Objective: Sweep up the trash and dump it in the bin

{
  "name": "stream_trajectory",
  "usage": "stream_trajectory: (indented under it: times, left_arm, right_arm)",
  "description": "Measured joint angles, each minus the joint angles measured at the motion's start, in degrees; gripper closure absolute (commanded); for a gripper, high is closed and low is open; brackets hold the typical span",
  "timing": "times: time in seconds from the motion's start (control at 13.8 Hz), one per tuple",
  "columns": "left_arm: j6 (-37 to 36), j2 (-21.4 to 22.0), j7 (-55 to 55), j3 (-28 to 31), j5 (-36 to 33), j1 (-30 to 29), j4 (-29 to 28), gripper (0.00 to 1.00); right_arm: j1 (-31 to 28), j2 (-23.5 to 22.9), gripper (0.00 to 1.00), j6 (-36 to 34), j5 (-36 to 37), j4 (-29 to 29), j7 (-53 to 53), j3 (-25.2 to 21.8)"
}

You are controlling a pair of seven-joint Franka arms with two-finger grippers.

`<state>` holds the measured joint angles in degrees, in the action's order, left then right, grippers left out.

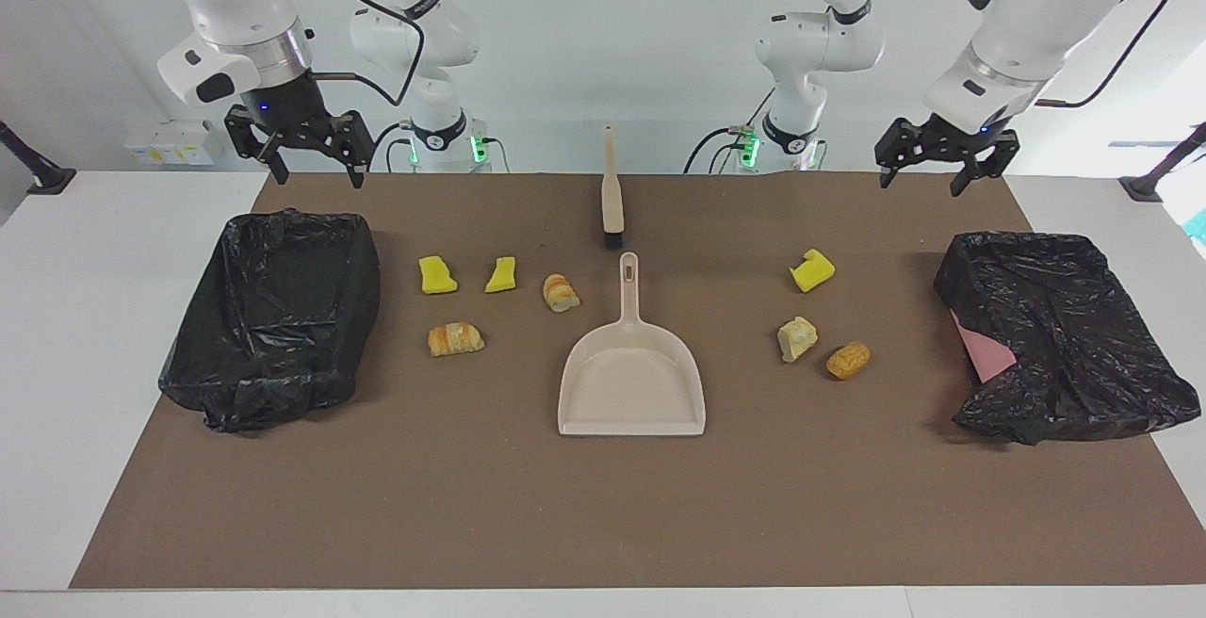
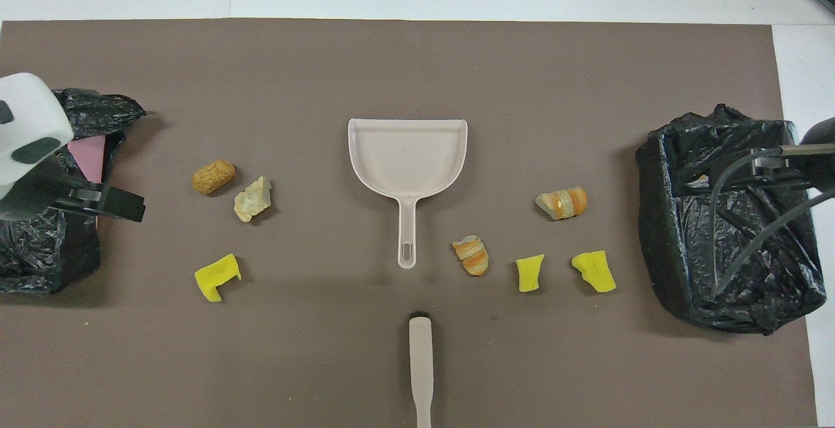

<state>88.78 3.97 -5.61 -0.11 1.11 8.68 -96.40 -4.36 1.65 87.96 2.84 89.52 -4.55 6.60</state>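
The trash lies loose on the brown mat. Toward the right arm's end are two yellow sponge chunks (image 1: pixel 437 275) (image 1: pixel 501 275) and two bread pieces (image 1: pixel 560 293) (image 1: pixel 455 338). Toward the left arm's end are one yellow sponge chunk (image 1: pixel 812 270), a pale bread piece (image 1: pixel 797 338) and a brown one (image 1: pixel 848 360). A beige dustpan (image 1: pixel 631 382) lies mid-table, with a brush (image 1: pixel 612 189) nearer the robots. A black-bagged bin (image 1: pixel 273 317) stands at the right arm's end and another (image 1: pixel 1065 335) at the left arm's end. My right gripper (image 1: pixel 318 175) and left gripper (image 1: pixel 921 183) hang open and empty, each near its bin.
A pink sheet (image 1: pixel 980 354) pokes out of the bin at the left arm's end. The dustpan's handle (image 2: pixel 406 245) points toward the robots, its mouth away from them. White tabletop (image 1: pixel 94 317) borders the mat at both ends.
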Motion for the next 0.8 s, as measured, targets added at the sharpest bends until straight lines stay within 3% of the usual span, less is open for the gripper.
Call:
stream_trajectory:
  times: [0.36,0.8]
  left_arm:
    - [9.66,3.23,8.97,-0.23,0.79,9.05,-11.07,0.00]
    - [18.50,4.25,20.91,-0.34,0.88,20.60,-20.25,0.00]
  right_arm:
    - [0.00,0.00,0.00,0.00,0.00,0.00,0.00,0.00]
    - [0.00,0.00,0.00,0.00,0.00,0.00,0.00,0.00]
